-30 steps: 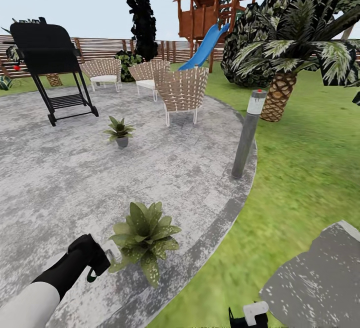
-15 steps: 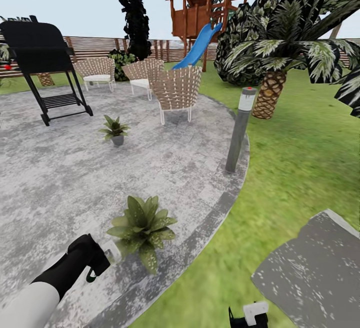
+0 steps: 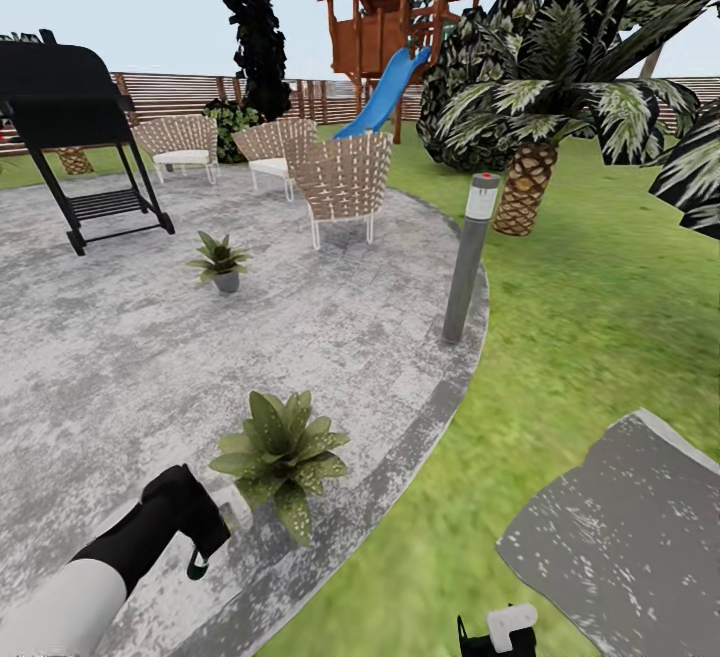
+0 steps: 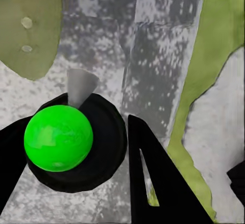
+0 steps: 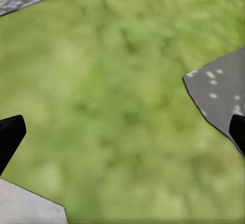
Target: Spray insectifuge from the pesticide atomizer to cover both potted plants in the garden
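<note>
The left end effector (image 3: pixel 205 537), matte black, was clenched around the pesticide atomizer (image 3: pixel 232 514), a round dark bottle whose pale tip poked out just beside the nearer potted plant (image 3: pixel 278 457), a low rosette of broad, pointed, speckled leaves. In the left wrist view a glossy green ball (image 4: pixel 58 137) sat on the bottle's round dark body between the black fingers (image 4: pixel 158 183). Beyond that plant on the speckled grey patio (image 3: pixel 120 357) stood the second potted plant (image 3: pixel 220 261) in its small grey pot, near a woven wicker chair (image 3: pixel 342 182). The right end effector (image 5: pixel 122 137) hung released over blurred green lawn (image 5: pixel 127 81), fingertips spread wide apart.
</note>
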You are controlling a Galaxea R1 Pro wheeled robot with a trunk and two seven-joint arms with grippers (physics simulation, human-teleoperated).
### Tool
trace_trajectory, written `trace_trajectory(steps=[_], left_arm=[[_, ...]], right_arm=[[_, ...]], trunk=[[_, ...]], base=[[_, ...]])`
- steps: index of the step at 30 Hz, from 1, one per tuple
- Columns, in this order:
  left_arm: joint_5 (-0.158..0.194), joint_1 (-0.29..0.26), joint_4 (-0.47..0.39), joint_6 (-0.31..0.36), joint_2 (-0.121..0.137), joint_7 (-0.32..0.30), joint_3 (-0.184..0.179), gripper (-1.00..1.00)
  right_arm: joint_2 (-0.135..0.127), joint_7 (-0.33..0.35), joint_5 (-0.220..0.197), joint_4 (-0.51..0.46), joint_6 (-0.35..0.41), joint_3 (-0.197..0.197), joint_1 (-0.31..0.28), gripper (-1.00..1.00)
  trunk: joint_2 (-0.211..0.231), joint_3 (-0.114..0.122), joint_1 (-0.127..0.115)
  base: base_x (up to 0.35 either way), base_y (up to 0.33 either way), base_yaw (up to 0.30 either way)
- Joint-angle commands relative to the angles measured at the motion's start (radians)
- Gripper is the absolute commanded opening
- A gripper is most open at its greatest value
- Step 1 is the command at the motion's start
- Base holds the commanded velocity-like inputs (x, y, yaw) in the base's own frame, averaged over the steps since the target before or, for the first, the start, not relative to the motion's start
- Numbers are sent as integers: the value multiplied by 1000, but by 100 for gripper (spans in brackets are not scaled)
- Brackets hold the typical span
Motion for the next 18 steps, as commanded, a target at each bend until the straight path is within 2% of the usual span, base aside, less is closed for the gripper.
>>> trace_trajectory(steps=[1, 2, 4, 8, 14, 16, 18], left_arm=[[-26, -1, -2, 3, 2, -30, -13, -100], [-63, -2, -4, 3, 7, -46, -21, -100], [-98, -3, -5, 3, 13, -54, -21, -100], [-115, -2, -5, 2, 36, -54, -19, -100], [-119, -4, -5, 5, 40, -55, -9, -100], [-138, -3, -4, 5, 38, -55, -11, -100], [-195, -2, -2, 12, 40, -56, -9, -100]], right_arm=[[0, -10, 7, 1, 0, 6, -1, 100], [0, -10, 7, 1, 0, 7, -1, 100], [0, -10, 7, 1, 0, 7, -1, 100], [0, -10, 8, 1, 0, 7, -1, 100], [0, -10, 9, 1, 0, 7, -1, 100], [0, -10, 9, 1, 0, 7, -1, 100], [0, -10, 9, 1, 0, 7, 0, 100]], trunk=[[0, -1, 0], [0, -1, 0], [0, -1, 0], [0, -1, 0], [0, -1, 0], [0, -1, 0], [0, -1, 0]], base=[[0, 0, -2], [0, 0, 0], [0, 0, 0], [0, 0, 0], [0, 0, 0], [0, 0, 0], [0, 0, 0]])
